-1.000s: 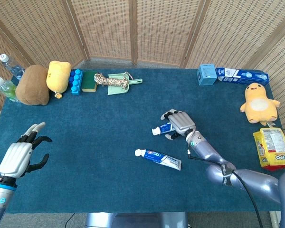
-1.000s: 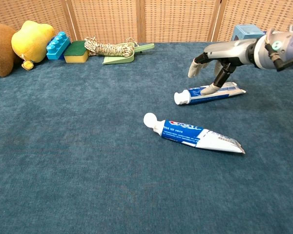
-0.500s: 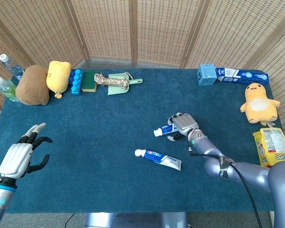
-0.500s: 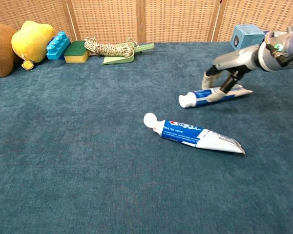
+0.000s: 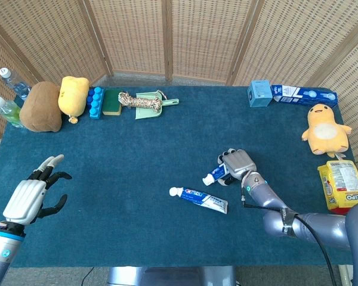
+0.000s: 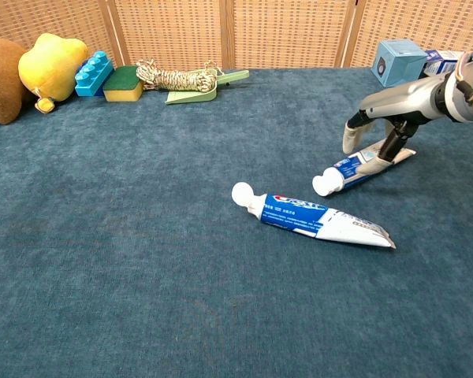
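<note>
Two toothpaste tubes lie on the blue cloth. The smaller tube (image 5: 216, 174) (image 6: 355, 167) lies slanted with its white cap toward me. My right hand (image 5: 238, 162) (image 6: 390, 114) is over its tail end, one fingertip (image 6: 394, 146) pressing down on it while the other fingers hang apart. The tube still rests on the cloth. The larger tube (image 5: 200, 199) (image 6: 315, 216) lies loose just in front, cap to the left. My left hand (image 5: 30, 196) hovers at the near left with fingers spread and nothing in it; the chest view does not show it.
Along the far edge: two bottles (image 5: 9, 110), a brown plush (image 5: 40, 107), a yellow plush (image 5: 73, 95), blue blocks (image 5: 95, 102), a sponge (image 5: 112, 101), rope on a green dustpan (image 5: 140, 102). At right: blue box (image 5: 259, 93), toothpaste carton (image 5: 304, 94), duck plush (image 5: 325, 128), yellow packet (image 5: 343, 186).
My right hand has pulled back toward me and to the right, dragging the smaller tube with it; the tube has swung so its cap points nearer. The left hand has barely shifted.
</note>
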Controlling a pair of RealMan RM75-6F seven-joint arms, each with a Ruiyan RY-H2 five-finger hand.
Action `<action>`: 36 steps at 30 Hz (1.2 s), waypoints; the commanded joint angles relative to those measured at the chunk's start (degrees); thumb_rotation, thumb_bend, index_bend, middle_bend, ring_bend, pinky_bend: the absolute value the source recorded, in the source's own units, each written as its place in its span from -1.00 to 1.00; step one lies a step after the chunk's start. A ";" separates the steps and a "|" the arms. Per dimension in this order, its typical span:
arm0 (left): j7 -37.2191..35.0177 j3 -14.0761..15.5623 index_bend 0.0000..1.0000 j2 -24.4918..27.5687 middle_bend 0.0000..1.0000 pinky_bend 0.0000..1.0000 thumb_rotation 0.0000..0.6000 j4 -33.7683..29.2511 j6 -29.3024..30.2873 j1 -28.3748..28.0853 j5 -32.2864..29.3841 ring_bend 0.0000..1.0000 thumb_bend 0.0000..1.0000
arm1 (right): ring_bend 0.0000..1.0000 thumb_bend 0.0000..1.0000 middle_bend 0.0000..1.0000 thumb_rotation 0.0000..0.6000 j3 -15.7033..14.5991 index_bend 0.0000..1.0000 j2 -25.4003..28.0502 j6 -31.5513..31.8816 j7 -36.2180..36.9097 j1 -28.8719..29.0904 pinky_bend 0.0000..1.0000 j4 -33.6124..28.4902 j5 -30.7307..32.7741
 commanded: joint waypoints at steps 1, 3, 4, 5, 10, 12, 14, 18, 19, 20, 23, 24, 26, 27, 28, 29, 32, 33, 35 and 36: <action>-0.22 0.21 -0.38 0.31 -0.96 -0.66 1.00 -0.21 0.42 0.47 0.20 -1.00 -0.23 | -0.76 -0.44 -0.55 0.95 0.58 -0.55 -0.57 1.55 3.00 -3.07 -0.48 1.54 -7.73; -0.36 0.25 -0.38 0.42 -0.96 -0.66 1.00 -0.27 0.52 0.63 0.22 -1.00 -0.23 | -0.77 -0.53 -0.55 1.00 0.66 -0.57 -0.75 1.78 3.82 -3.87 -0.48 2.15 -9.99; -0.40 0.26 -0.38 0.46 -0.96 -0.66 1.00 -0.29 0.53 0.67 0.24 -1.00 -0.23 | -0.77 -0.60 -0.55 1.00 0.73 -0.59 -0.85 1.85 4.26 -4.24 -0.48 2.43 -10.97; -0.47 0.26 -0.38 0.52 -0.96 -0.66 1.00 -0.34 0.55 0.73 0.24 -1.00 -0.23 | -0.77 -0.65 -0.55 1.00 0.78 -0.60 -0.98 1.96 4.80 -4.75 -0.48 2.86 -12.42; -0.67 0.32 -0.38 0.93 -0.96 -0.65 1.00 -0.89 0.30 0.78 0.75 -1.00 -0.24 | -0.77 -0.77 -0.55 1.00 1.28 -0.59 -2.34 3.03 7.12 -7.04 -0.48 5.67 -18.96; -0.66 0.33 -0.38 1.19 -0.96 -0.65 1.00 -1.11 0.08 0.76 0.81 -1.00 -0.24 | -0.76 -0.78 -0.55 1.00 1.56 -0.57 -2.84 2.95 7.30 -7.37 -0.48 6.69 -20.53; -0.80 0.31 -0.38 1.34 -0.97 -0.65 1.00 -1.30 0.01 0.78 0.84 -1.00 -0.24 | -0.76 -0.79 -0.55 1.00 1.85 -0.56 -3.25 2.74 7.29 -7.50 -0.48 7.29 -21.53; -1.36 0.38 -0.38 1.60 -0.97 -0.65 1.00 -1.37 -0.20 0.93 0.82 -1.00 -0.23 | -0.75 -0.80 -0.54 1.00 2.02 -0.53 -4.09 1.82 6.20 -7.52 -0.48 8.45 -22.31; -1.43 0.39 -0.38 1.65 -0.97 -0.65 1.00 -1.33 -0.25 0.95 0.79 -1.00 -0.23 | -0.74 -0.81 -0.54 1.00 2.01 -0.52 -4.32 1.73 5.86 -7.55 -0.48 8.61 -22.38; -1.53 0.37 -0.38 1.70 -0.97 -0.65 1.00 -1.27 -0.28 0.98 0.76 -1.00 -0.24 | -0.74 -0.81 -0.54 1.00 2.04 -0.51 -4.56 1.58 5.51 -7.60 -0.48 8.76 -22.42; -1.71 0.28 -0.38 1.80 -0.97 -0.65 1.00 -1.23 -0.31 1.00 0.75 -1.00 -0.24 | -0.73 -0.79 -0.54 1.00 2.24 -0.46 -5.04 1.32 4.82 -7.65 -0.48 9.09 -22.34; -1.78 0.24 -0.38 1.83 -0.97 -0.65 1.00 -1.24 -0.31 1.01 0.77 -1.00 -0.24 | -0.73 -0.78 -0.54 1.00 2.34 -0.45 -5.19 1.19 4.62 -7.63 -0.48 9.19 -22.30; -1.92 0.23 -0.38 1.90 -0.97 -0.65 1.00 -1.23 -0.30 1.05 0.90 -1.00 -0.24 | -0.73 -0.74 -0.53 1.00 2.53 -0.42 -5.46 0.96 4.13 -7.55 -0.48 9.41 -22.22; -1.98 0.25 -0.38 1.95 -0.97 -0.65 1.00 -1.24 -0.32 1.08 0.99 -1.00 -0.24 | -0.73 -0.72 -0.53 1.00 2.74 -0.41 -5.62 0.76 3.95 -7.48 -0.48 9.50 -22.04; -2.06 0.26 -0.38 2.00 -0.97 -0.65 1.00 -1.27 -0.33 1.12 1.01 -1.00 -0.24 | -0.73 -0.71 -0.53 1.00 2.97 -0.39 -5.77 0.58 3.84 -7.36 -0.48 9.52 -21.85; -2.15 0.27 -0.38 2.07 -0.97 -0.65 1.00 -1.33 -0.32 1.16 1.05 -1.00 -0.24 | -0.73 -0.69 -0.53 1.00 3.15 -0.37 -5.93 0.44 3.52 -7.24 -0.48 9.60 -21.68; -2.35 0.24 -0.38 2.22 -0.97 -0.65 1.00 -1.34 -0.23 1.27 1.14 -1.00 -0.23 | -0.73 -0.62 -0.52 1.00 3.42 -0.31 -6.17 0.08 2.70 -6.92 -0.48 9.59 -21.20; -2.42 0.22 -0.38 2.27 -0.97 -0.65 1.00 -1.36 -0.21 1.30 1.18 -1.00 -0.23 | -0.73 -0.60 -0.52 1.00 3.45 -0.30 -6.25 -0.08 2.31 -6.77 -0.48 9.60 -20.97; -2.58 0.20 -0.38 2.33 -0.97 -0.65 1.00 -1.38 -0.16 1.36 1.26 -1.00 -0.23 | -0.72 -0.56 -0.51 1.00 3.60 -0.26 -6.51 -0.33 1.71 -6.50 -0.48 9.57 -20.40; -2.65 0.20 -0.38 2.36 -0.97 -0.65 1.00 -1.37 -0.15 1.38 1.32 -1.00 -0.24 | -0.72 -0.55 -0.51 1.00 3.67 -0.25 -6.67 -0.41 1.43 -6.37 -0.48 9.59 -20.12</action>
